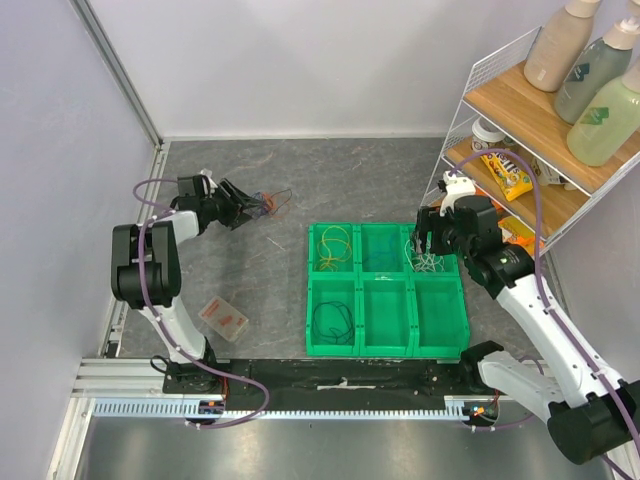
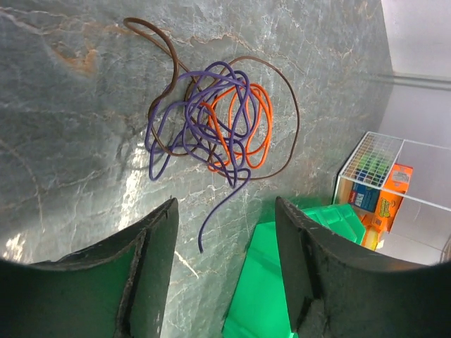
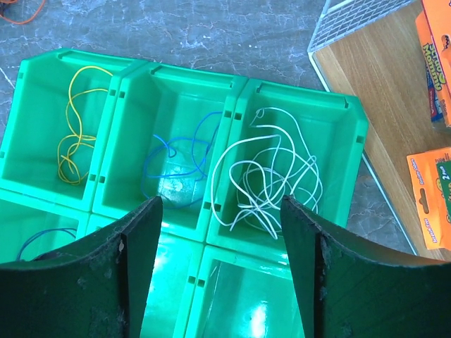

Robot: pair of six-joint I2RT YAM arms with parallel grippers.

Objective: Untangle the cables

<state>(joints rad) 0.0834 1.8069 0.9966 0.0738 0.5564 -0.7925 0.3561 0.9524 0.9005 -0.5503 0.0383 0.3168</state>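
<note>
A tangle of purple (image 2: 204, 116), orange (image 2: 257, 127) and brown (image 2: 285, 116) cables lies on the grey table; it shows small in the top view (image 1: 270, 205). My left gripper (image 2: 224, 260) (image 1: 243, 206) is open and empty just short of it. My right gripper (image 3: 220, 246) (image 1: 428, 243) is open and empty above the green tray (image 1: 388, 335). The white cable (image 3: 271, 179) lies in the tray's back right bin, a blue one (image 3: 176, 151) in the back middle, a yellow one (image 3: 76, 120) in the back left, a dark one (image 1: 330, 318) in the front left.
A small clear box (image 1: 223, 318) with orange contents lies on the table near the left arm's base. A wire shelf (image 1: 540, 160) with bottles and snack packs stands at the right. Grey walls close the left and back sides.
</note>
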